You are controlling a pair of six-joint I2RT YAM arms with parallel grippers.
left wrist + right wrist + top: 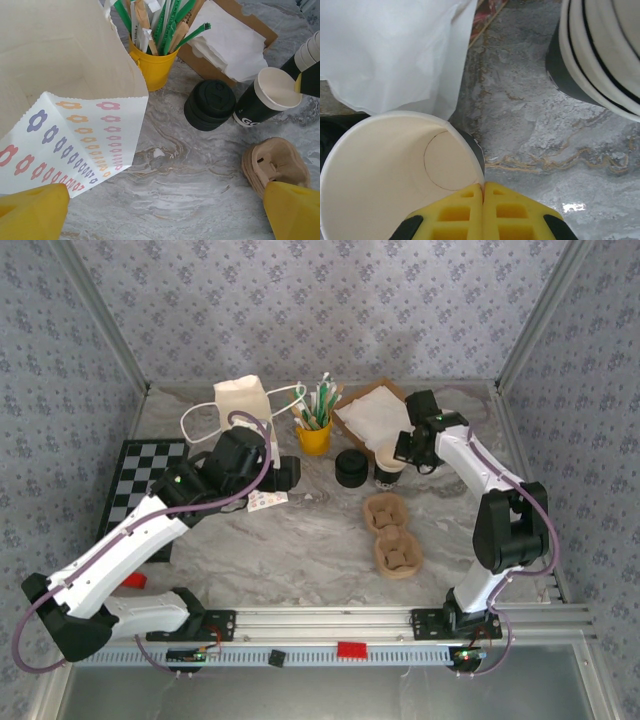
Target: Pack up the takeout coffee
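Surface: grey marbled tabletop (320,540), wallpapered enclosure.
Item: black paper coffee cup with white interior (385,175), uncapped, just beside the round black plastic lid (210,104).
Hold: right gripper (483,200), jaws pinched together on the cup's rim wall; arm reaches forward, wrist angled down.
Handling: lift gently and straight, since the thin wall may crumple.
Spare: left gripper (165,210), jaws wide and empty, high beside the white paper bag (60,45).

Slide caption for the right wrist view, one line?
Right gripper pinching the rim of an empty black paper cup beside white napkins and a stack of black-and-white cups on the marble table.
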